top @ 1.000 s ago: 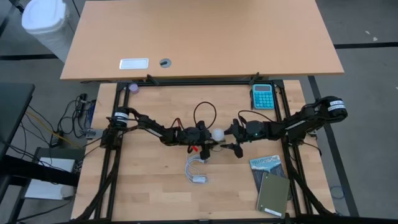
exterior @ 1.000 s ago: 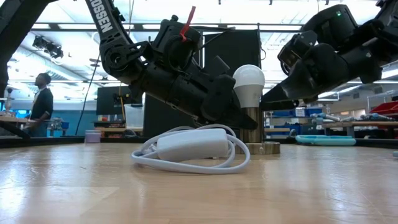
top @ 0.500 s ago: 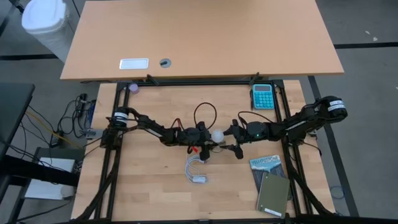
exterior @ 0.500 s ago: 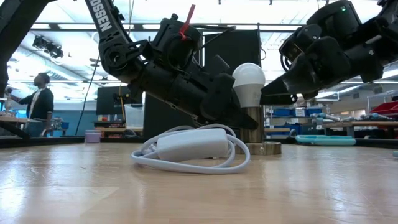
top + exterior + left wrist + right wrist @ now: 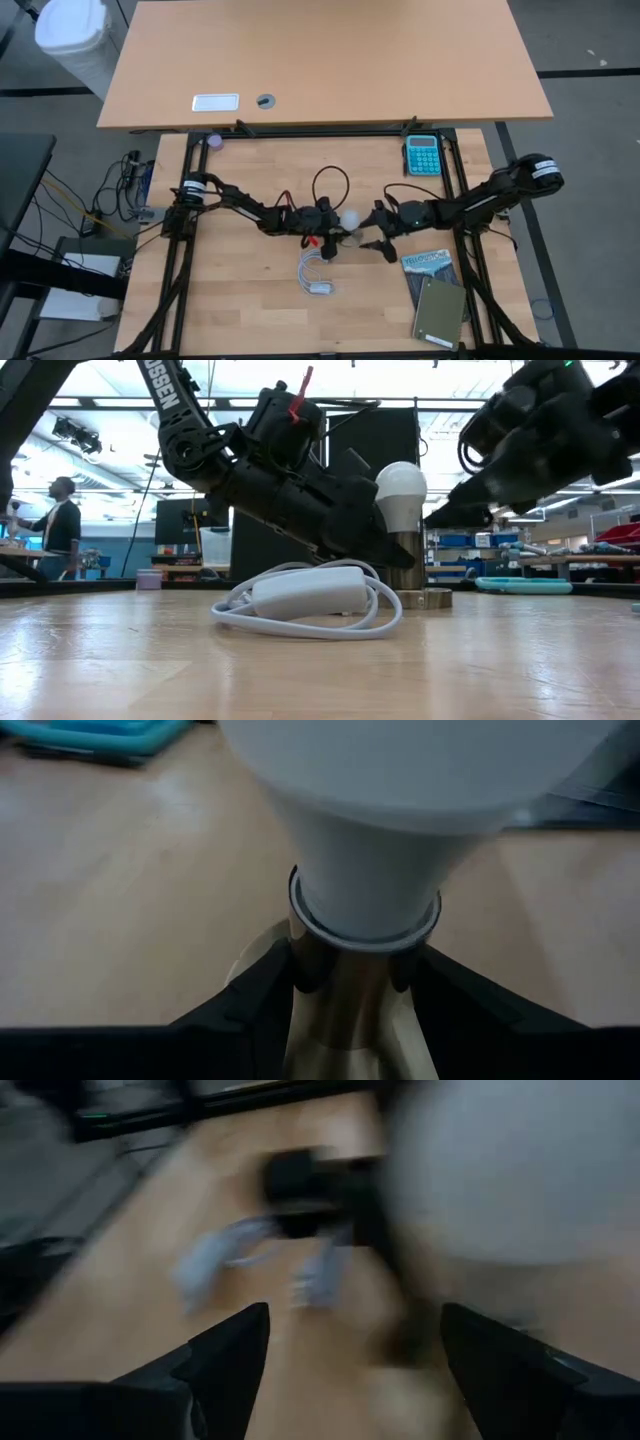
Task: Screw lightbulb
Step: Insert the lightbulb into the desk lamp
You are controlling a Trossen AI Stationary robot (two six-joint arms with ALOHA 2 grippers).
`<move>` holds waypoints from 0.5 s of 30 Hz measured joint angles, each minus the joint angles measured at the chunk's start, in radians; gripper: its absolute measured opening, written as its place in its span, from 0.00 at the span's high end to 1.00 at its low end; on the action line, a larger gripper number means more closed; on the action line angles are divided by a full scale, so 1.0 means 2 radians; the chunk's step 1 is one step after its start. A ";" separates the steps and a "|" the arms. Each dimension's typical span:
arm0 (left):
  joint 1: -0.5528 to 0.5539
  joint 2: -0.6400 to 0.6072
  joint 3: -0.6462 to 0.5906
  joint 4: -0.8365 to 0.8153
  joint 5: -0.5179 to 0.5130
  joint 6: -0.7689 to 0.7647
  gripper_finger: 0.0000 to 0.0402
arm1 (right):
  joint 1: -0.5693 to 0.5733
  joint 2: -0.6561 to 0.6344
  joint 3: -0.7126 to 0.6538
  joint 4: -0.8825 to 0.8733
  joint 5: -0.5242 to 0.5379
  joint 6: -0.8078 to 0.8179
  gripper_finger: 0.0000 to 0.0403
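Note:
The white lightbulb (image 5: 400, 492) stands upright in a brass socket (image 5: 405, 565), whose round base (image 5: 425, 598) rests on the table. In the high view the lightbulb (image 5: 348, 216) sits mid-table between both arms. My left gripper (image 5: 335, 228) comes from the table's left and is shut on the socket below the bulb. My right gripper (image 5: 379, 230) stands open just right of the bulb, fingers (image 5: 230, 1350) wide apart. Its fingertip (image 5: 432, 518) stays beside the bulb's neck. The socket's white cord and switch (image 5: 305, 595) lie coiled near the base. My left gripper pinches the socket's brass stem (image 5: 340, 1005) between its two fingers (image 5: 255, 995), just under the bulb's white neck (image 5: 365, 915). The fingers come from the table's left, slanting slightly down. The socket stands upright with its base on the table.
A teal calculator (image 5: 422, 155) lies at the far right of the table. A booklet and a green notebook (image 5: 437, 305) lie near the right front. The cord's end (image 5: 318, 278) trails toward the near edge. A larger desk (image 5: 320, 60) stands beyond.
My right gripper, still open, has swung a little toward the table's near edge and risen slightly, easing away from the bulb. The bulb, the socket and my left gripper have kept still.

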 joint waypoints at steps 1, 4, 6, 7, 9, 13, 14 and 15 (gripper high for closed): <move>0.002 0.000 0.000 0.000 -0.005 -0.001 0.53 | 0.001 -0.008 0.000 -0.009 -0.010 0.006 0.27; 0.003 0.000 0.000 -0.001 -0.010 -0.002 0.53 | 0.005 -0.032 0.000 -0.042 -0.025 0.024 0.27; 0.003 0.000 0.000 -0.001 -0.010 -0.002 0.53 | 0.015 -0.046 0.000 -0.059 -0.020 0.026 0.27; 0.004 0.000 0.000 -0.001 -0.009 -0.002 0.53 | 0.019 -0.052 0.000 -0.069 -0.010 0.025 0.27; 0.005 0.000 0.000 0.000 -0.007 -0.002 0.53 | 0.024 -0.058 0.000 -0.087 0.032 0.015 0.27; 0.005 0.000 0.000 0.000 -0.006 -0.002 0.53 | 0.015 -0.050 0.000 -0.081 0.121 -0.016 0.27; 0.005 0.000 0.000 0.000 -0.005 -0.002 0.53 | 0.007 -0.044 0.000 -0.067 0.122 -0.024 0.27; 0.005 0.000 0.000 0.000 -0.005 -0.002 0.53 | -0.001 -0.038 0.000 -0.051 0.117 -0.029 0.27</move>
